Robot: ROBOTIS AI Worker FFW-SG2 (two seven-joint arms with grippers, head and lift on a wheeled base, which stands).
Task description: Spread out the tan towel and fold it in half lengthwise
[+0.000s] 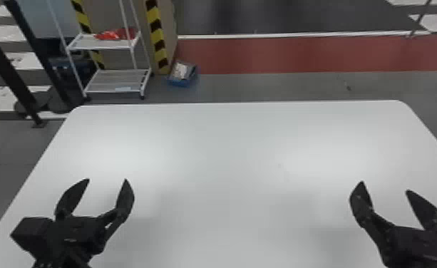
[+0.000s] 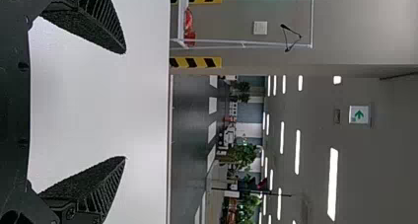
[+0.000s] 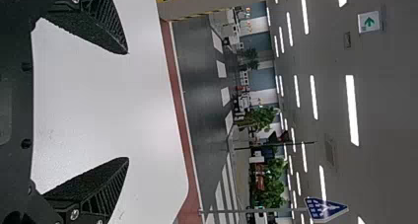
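Head view: white surface (image 1: 228, 160), rounded far corners, long far edge running across. Left tool (image 1: 107, 179) over the left part, toward the near side; its two black fingers wide apart, tips aimed at the far edge. Right tool (image 1: 384, 186) over the right part, also toward the near side, set wide too, tips likewise toward the far edge. The two tools well apart, a broad stretch of the surface between them. Where the tan towel lies: cannot tell

Left wrist view: left tool (image 2: 124, 105) with a broad gap, inner pads facing each other, ridged outer sides, white of the surface seen through the gap. Right wrist view: right tool (image 3: 127, 105) with much the same spread, surface seen between the fingers, one rounded corner of it in sight

Beyond the far left corner, head view: white metal rack (image 1: 99, 44), red item (image 1: 112, 35) on its upper shelf. Beside the rack, a column with yellow and black stripes (image 1: 157, 39); at its foot on the floor, a blue bin (image 1: 182, 83) with something pale in it. Past the far edge, grey floor, then a red floor band (image 1: 299, 53). Farther off in the left wrist view: green plants (image 2: 244, 155), green and white arrow sign (image 2: 359, 115). Right wrist view: blue and white sign (image 3: 325, 209) on a pole
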